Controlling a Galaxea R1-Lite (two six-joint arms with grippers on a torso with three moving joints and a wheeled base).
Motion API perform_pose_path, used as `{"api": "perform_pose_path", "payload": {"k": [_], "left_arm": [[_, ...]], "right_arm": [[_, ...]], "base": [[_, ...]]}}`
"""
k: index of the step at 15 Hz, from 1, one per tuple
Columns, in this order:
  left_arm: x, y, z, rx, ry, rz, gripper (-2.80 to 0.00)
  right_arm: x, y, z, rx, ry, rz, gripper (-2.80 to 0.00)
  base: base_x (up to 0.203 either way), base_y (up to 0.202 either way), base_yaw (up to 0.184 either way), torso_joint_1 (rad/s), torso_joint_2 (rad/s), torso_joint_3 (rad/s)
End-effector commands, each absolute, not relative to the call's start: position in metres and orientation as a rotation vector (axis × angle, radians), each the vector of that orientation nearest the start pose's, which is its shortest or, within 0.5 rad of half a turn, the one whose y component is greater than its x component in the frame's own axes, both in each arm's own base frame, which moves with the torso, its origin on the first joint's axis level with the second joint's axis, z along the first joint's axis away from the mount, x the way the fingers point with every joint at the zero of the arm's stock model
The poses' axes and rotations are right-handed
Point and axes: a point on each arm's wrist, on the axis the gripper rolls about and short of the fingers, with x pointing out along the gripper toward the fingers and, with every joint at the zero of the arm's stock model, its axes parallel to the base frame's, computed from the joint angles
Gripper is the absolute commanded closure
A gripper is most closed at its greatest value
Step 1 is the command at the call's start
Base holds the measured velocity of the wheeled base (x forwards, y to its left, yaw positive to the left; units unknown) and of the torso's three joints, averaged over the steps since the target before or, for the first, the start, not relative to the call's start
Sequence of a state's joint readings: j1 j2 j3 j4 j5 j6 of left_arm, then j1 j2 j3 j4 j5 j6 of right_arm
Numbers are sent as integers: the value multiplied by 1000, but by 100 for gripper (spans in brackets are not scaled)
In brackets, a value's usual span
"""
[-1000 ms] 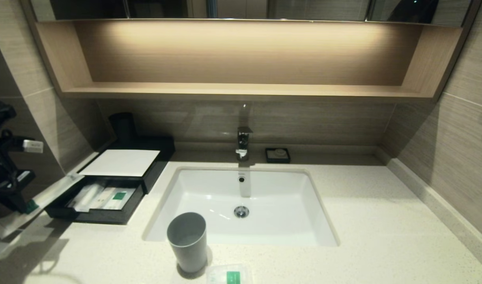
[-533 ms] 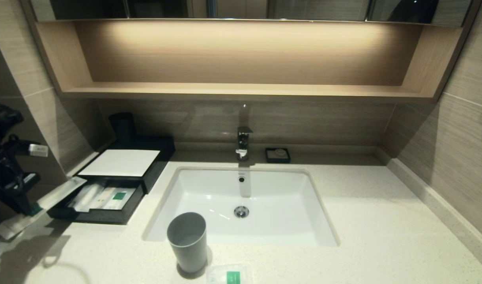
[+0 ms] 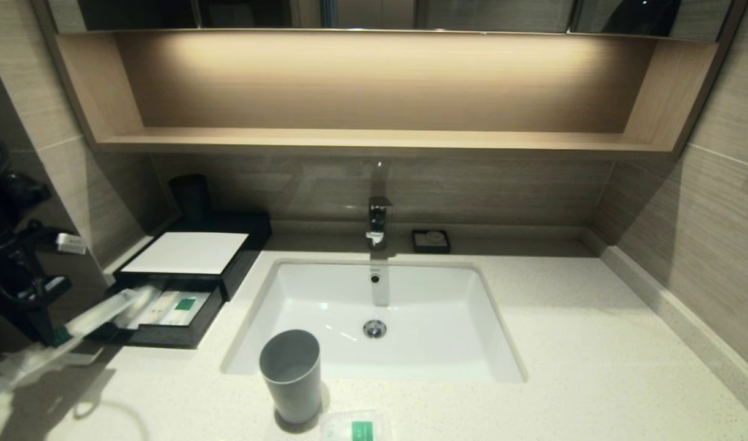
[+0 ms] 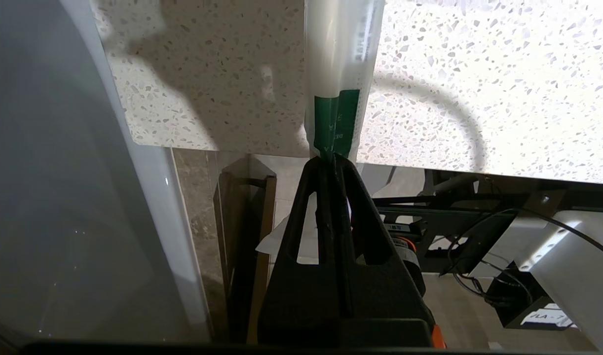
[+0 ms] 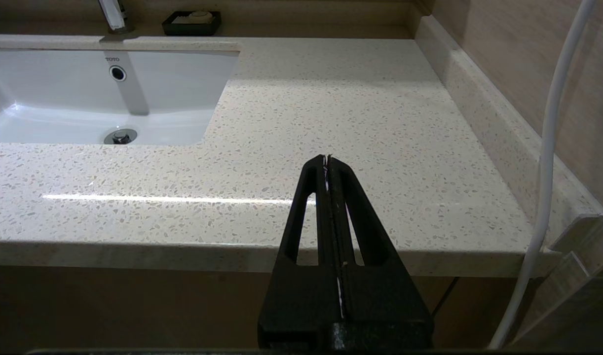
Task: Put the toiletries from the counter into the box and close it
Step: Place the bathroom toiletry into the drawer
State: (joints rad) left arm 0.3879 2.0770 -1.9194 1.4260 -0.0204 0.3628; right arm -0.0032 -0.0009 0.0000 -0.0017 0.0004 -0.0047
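Note:
At the far left of the head view, my left gripper (image 3: 57,335) is shut on the green-labelled middle of a long translucent toiletry packet (image 3: 101,312). The packet slants up to the right and its far end reaches over the open drawer (image 3: 160,335) of the black box (image 3: 187,252). In the left wrist view the gripper (image 4: 331,157) pinches the packet (image 4: 342,59) at its green label. Other packets (image 3: 175,308) lie in the drawer. A small squarish packet (image 3: 355,427) lies at the counter's (image 3: 564,343) front edge. My right gripper (image 5: 327,158) is shut and empty before the counter's right front edge.
A grey cup (image 3: 290,373) stands in front of the white sink (image 3: 435,294), next to the small packet. The tap (image 3: 379,220) and a black soap dish (image 3: 431,241) are behind the sink. A dark cup (image 3: 192,197) stands behind the box. A tiled wall borders the left.
My left gripper has carried the long packet to the right and slightly down. The packet's far end now reaches a little further over the open drawer.

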Motion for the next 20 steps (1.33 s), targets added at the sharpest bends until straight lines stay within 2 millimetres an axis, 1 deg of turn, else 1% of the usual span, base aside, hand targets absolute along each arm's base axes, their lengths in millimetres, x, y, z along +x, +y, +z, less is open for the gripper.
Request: {"api": "perform_pose_path", "payload": {"k": [1,4,10,14,20], "left_arm": [[308,122,204,-31,1575,-8,0],[314,124,199,-26,1562,-5,0],[322,126,194,-17,1531,7,0],[330,129,185,-15,1525,9,0],[339,125,182,-3,1482,18,0]], "right_arm": [[-23,0,75,-5,0,-3,0],[-23,0,75,-5,0,-2,0],[-23,0,75,-5,0,-2,0],[-23,0,75,-5,-1,-2,0],[-23,0,75,-5,0,-2,0]], "base": [[0,0,0,0,0,0],[0,0,0,0,0,0],[0,0,0,0,0,0],[0,0,0,0,0,0],[0,0,0,0,0,0]]}}
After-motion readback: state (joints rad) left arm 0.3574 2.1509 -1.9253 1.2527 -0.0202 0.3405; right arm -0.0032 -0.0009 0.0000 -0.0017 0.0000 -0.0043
